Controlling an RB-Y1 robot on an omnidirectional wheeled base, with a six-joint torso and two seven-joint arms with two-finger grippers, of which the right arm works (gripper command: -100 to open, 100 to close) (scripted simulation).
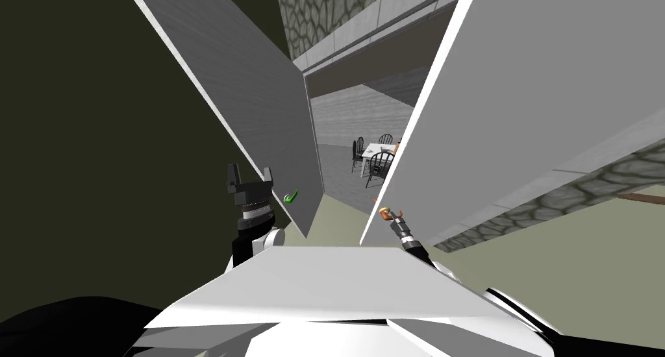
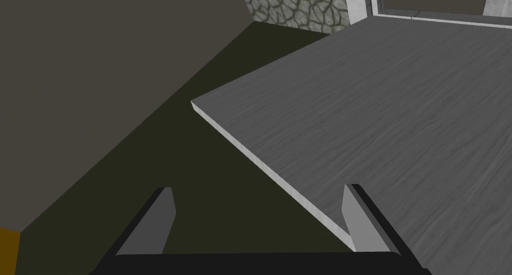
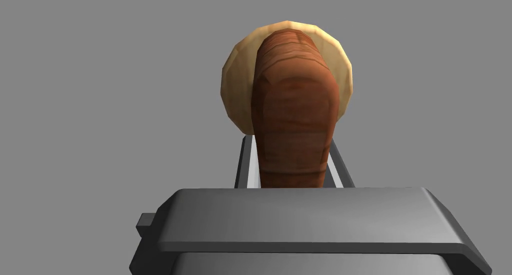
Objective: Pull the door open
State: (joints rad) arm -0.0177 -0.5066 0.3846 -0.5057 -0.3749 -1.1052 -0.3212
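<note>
A light grey door (image 1: 519, 100) stands swung partly towards me on the right, with a gap beside it. Its brown lever handle (image 1: 384, 211) sits low near the free edge. My right gripper (image 1: 391, 218) is shut on that lever. In the right wrist view the brown lever (image 3: 292, 112) runs between the two fingers (image 3: 246, 162) from a tan round plate (image 3: 235, 82) on the flat grey door face (image 3: 100, 112). My left gripper (image 1: 249, 171) is open and holds nothing, beside a darker grey door leaf (image 1: 253, 93) with a green handle (image 1: 291, 196).
Through the gap a white table (image 1: 376, 150) with black chairs (image 1: 378, 165) stands in the far room. A stone-patterned wall (image 1: 571, 197) runs along the right. In the left wrist view the dark leaf's pale edge (image 2: 260, 157) passes by one finger (image 2: 357, 217).
</note>
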